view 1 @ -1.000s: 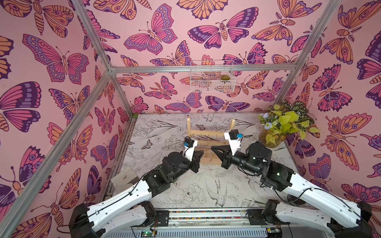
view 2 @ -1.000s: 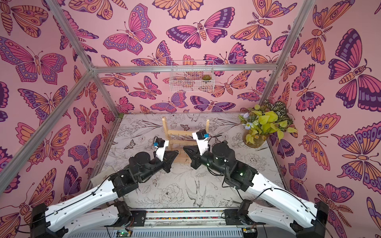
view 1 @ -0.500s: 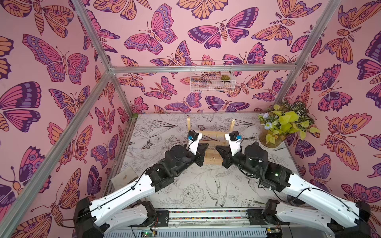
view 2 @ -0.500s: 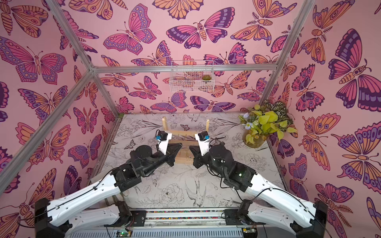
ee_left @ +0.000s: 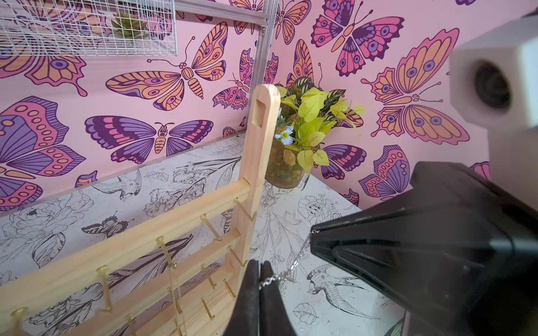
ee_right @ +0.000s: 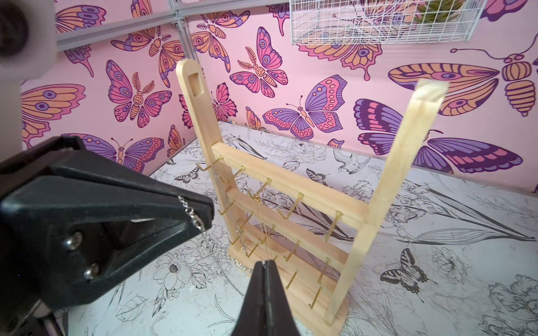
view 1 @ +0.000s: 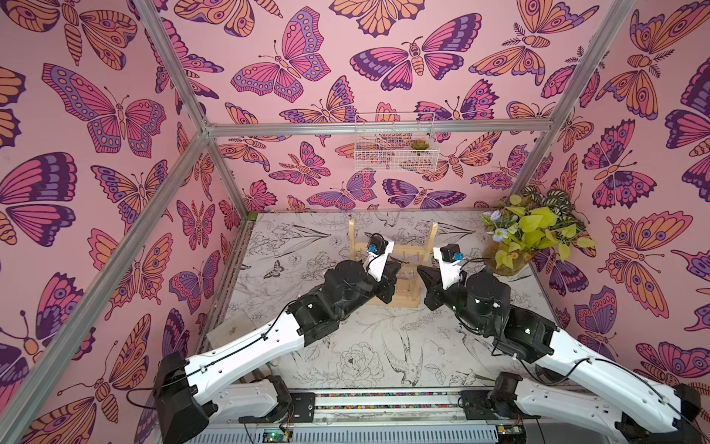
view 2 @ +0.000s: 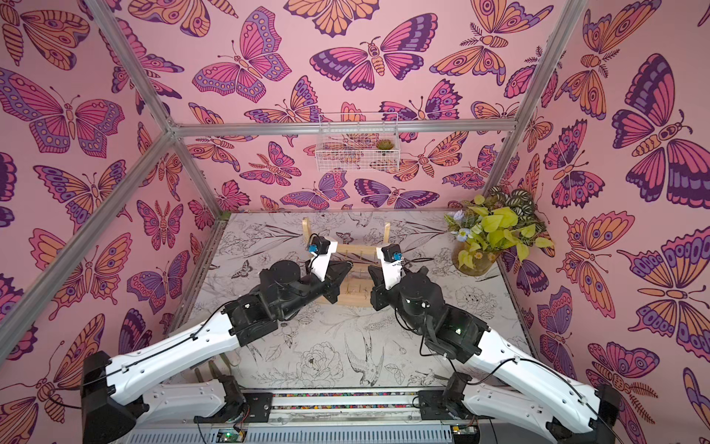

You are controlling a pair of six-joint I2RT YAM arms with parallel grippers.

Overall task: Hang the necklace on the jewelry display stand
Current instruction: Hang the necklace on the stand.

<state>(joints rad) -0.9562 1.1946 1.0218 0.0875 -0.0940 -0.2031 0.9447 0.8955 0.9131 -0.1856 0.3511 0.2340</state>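
Left gripper (ee_left: 259, 272) and right gripper (ee_right: 265, 266) are each clamped shut on the necklace (ee_left: 294, 263), holding a short span of chain between them, probably so that it can be laid over a hook (ee_right: 292, 206). The span lies just in front of the jewelry display stand (ee_right: 288, 186), upright on the table (ee_right: 436, 247); no hook carries it yet.

No legible text, label, brand, number or sign in any view. Wall covering (view 1: 115, 115): butterfly print only, no lettering. Table cover (view 1: 345, 365): bird and flower line drawings, no lettering.
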